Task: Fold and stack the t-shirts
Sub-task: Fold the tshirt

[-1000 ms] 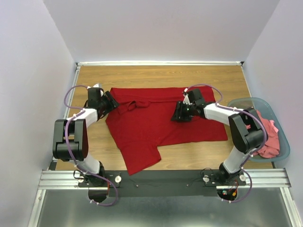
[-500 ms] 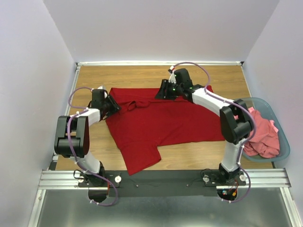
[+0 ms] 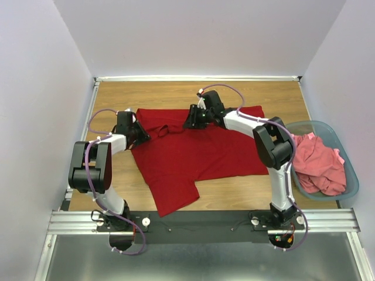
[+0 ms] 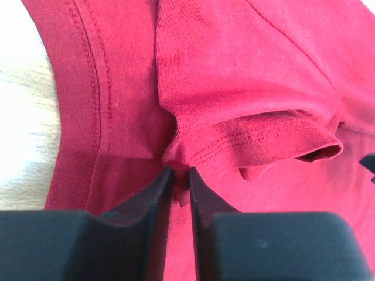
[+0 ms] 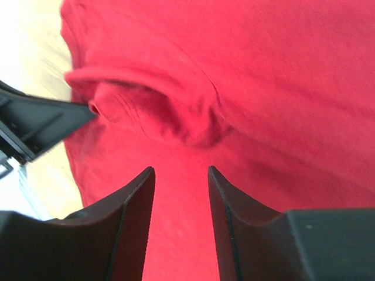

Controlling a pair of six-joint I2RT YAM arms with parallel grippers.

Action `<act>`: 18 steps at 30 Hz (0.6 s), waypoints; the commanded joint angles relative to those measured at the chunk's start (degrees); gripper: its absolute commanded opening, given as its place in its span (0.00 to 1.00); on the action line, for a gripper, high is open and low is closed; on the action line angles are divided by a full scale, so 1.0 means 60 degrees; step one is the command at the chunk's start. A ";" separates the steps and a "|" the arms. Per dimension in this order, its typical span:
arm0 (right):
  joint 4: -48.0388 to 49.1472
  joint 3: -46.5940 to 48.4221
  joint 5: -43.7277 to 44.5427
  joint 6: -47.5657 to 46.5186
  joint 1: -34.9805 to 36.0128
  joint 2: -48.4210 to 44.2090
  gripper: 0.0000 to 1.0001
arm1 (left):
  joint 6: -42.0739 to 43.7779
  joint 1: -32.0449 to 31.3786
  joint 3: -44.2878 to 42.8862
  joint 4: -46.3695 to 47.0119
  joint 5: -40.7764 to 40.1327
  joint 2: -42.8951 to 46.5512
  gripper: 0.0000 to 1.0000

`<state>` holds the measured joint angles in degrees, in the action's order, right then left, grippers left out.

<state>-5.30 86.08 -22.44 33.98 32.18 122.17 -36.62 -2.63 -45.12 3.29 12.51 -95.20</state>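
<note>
The dark red t-shirt (image 3: 199,149) lies spread on the wooden table, one sleeve pointing to the near edge. My left gripper (image 3: 142,133) is at the shirt's left edge, shut on a pinch of the red cloth (image 4: 180,170) by a folded sleeve hem (image 4: 258,140). My right gripper (image 3: 188,121) is over the shirt's upper middle, open and empty, its fingers (image 5: 137,199) just above the cloth (image 5: 281,88) near a bunched fold (image 5: 152,111). Salmon-pink t-shirts (image 3: 319,164) lie heaped in the basket.
The grey-blue plastic basket (image 3: 351,161) stands at the table's right edge. Bare wood (image 3: 176,92) shows behind the shirt and along the near edge. White walls close in the table on three sides.
My right gripper has swung from the shirt's right half leftward and farther back, to the upper middle near the left gripper. The left gripper has hardly moved.
</note>
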 commanded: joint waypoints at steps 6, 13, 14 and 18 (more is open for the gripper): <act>0.1292 0.0126 -0.0377 0.0870 0.0305 0.0776 0.45 | 0.0170 -0.0015 -0.0447 -0.0838 -0.0342 0.0660 0.00; 0.2011 -0.0182 -0.0582 0.1675 0.0349 0.1025 0.45 | 0.0273 -0.0015 -0.0814 -0.1178 -0.0225 0.0837 0.00; 0.2055 -0.0211 -0.0567 0.1734 0.0349 0.1040 0.45 | 0.0273 -0.0015 -0.0829 -0.1178 -0.0225 0.0837 0.00; 0.2348 -0.0387 -0.0581 0.1983 0.0407 0.1142 0.46 | 0.0273 -0.0015 -0.0858 -0.1237 -0.0108 0.0778 0.00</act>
<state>5.17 85.14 -24.95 43.11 33.82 126.93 -35.79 -2.63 -49.30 -2.44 12.03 -91.68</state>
